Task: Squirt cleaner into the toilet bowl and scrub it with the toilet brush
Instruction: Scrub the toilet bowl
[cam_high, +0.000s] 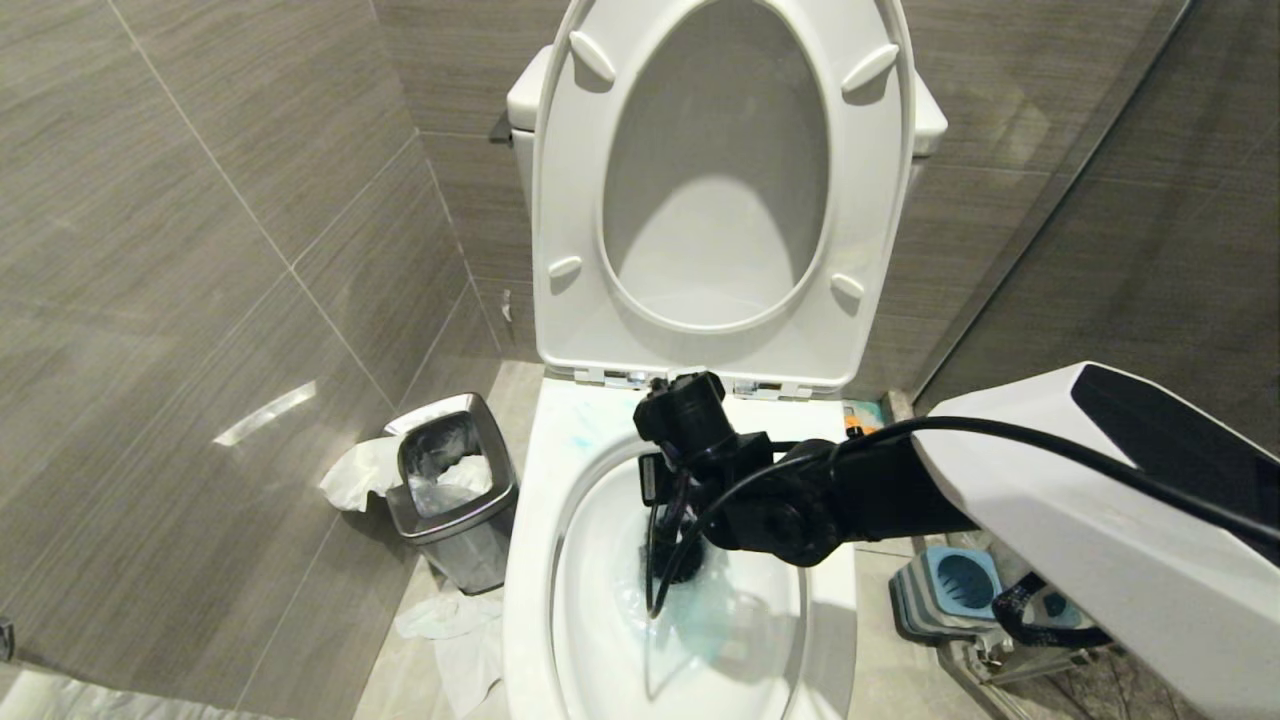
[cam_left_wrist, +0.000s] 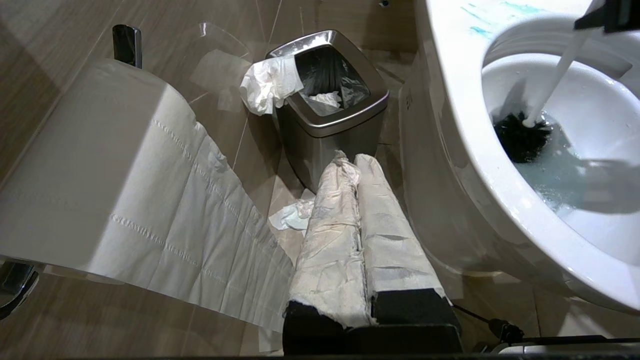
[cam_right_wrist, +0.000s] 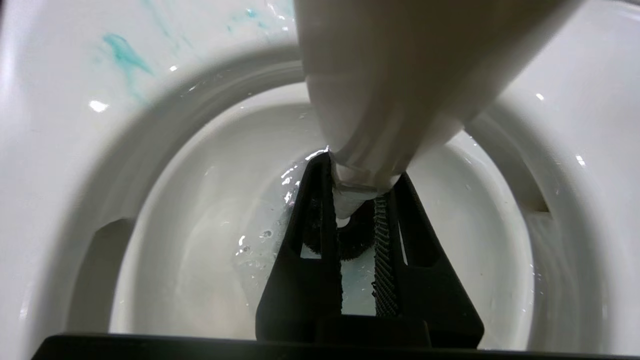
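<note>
A: Grey tiled stall; bowl (cam_high: 690, 610) seen at 6 o'clock, lid up, bin (cam_high: 455, 490) at 9.
B: Brush (cam_left_wrist: 522, 135) is pinched by right gripper (cam_right_wrist: 356, 200), head dipped in teal cleaner (cam_high: 715, 610). Left gripper (cam_left_wrist: 357, 170) pressed together, parked near bin.

Under me the tiled floor (cam_high: 430, 640) carries everything here. The white toilet (cam_high: 525, 600) stands on it, with 1 small square steel bin (cam_high: 455, 500) just beside its left side, paper draped over the rim. Crumpled tissue (cam_high: 450, 625) lies on the tiles at the bin's foot. To the toilet's right sits the square blue-and-grey brush holder (cam_high: 945, 590).
</note>
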